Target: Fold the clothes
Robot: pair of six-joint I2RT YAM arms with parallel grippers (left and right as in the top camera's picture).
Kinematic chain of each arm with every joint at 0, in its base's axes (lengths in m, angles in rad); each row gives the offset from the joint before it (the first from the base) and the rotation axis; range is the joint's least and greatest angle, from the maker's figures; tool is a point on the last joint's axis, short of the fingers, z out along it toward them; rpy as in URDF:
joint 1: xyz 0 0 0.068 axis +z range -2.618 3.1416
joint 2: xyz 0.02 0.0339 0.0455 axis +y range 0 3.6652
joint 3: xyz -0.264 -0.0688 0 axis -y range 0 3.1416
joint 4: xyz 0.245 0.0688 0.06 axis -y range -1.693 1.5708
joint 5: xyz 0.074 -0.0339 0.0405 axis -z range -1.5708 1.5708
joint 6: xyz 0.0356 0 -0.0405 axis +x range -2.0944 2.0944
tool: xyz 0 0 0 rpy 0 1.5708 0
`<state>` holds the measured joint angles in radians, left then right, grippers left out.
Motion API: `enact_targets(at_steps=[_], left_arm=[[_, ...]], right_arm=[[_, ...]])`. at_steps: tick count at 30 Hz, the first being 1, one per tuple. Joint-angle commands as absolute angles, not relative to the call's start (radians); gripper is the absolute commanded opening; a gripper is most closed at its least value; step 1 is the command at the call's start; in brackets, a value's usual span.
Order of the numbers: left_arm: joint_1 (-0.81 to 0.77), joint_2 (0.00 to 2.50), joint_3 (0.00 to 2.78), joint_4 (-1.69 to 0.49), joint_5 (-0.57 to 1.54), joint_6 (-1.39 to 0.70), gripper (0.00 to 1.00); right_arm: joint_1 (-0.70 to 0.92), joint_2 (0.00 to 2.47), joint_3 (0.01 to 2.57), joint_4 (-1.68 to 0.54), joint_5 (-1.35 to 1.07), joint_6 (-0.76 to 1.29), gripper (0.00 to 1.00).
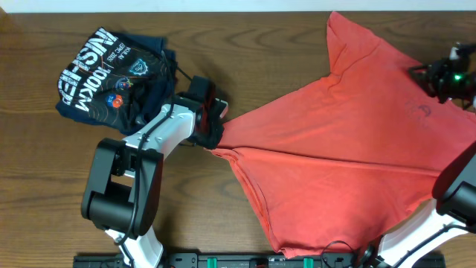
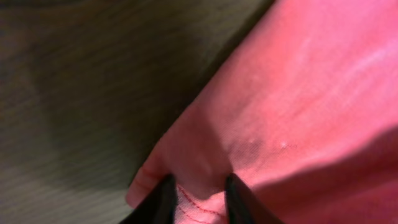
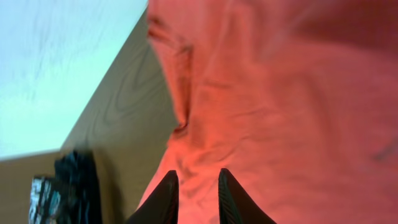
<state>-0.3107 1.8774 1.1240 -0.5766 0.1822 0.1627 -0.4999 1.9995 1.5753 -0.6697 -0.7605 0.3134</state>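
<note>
- Orange-red T-shirt (image 1: 335, 156): you will find it spread over the centre and right of the table (image 1: 44, 186), running from the upper right of the overhead frame to the bottom edge. Its left side is drawn into a point at centre-left, with creases fanning out from that point toward the right.
- Left gripper (image 1: 216, 140): at centre-left of the overhead frame, at the tip of that point. In your left wrist view the gripper (image 2: 202, 208) is clamped on a stitched edge of the T-shirt (image 2: 298, 93), with cloth bunched between the dark fingers (image 2: 163, 202).
- Right gripper (image 1: 428, 74): over the T-shirt at upper right. In your right wrist view the fingers (image 3: 165, 199) stand slightly apart above rumpled cloth (image 3: 280, 112). They do not pinch it.
- Navy folded shirt (image 1: 111, 74): white lettering and coloured logos, upper left, apart from the T-shirt.
</note>
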Motion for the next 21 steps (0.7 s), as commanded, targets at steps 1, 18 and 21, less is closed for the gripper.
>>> enact_targets(at_steps=[1, 18, 21], left_arm=[[-0.313, 1.911, 1.124, -0.626, 0.125, 0.128, 0.19], [-0.309, 1.904, 1.098, -0.932, 0.018, -0.074, 0.33], [-0.309, 1.84, 1.118, -0.954, 0.018, -0.073, 0.46]], right_arm=[[-0.437, 1.956, 1.588, -0.687, -0.812, 0.264, 0.21], [-0.071, 2.112, 1.469, -0.485, -0.233, 0.584, 0.13], [-0.008, 2.218, 1.468, -0.375, -0.236, 0.667, 0.06]])
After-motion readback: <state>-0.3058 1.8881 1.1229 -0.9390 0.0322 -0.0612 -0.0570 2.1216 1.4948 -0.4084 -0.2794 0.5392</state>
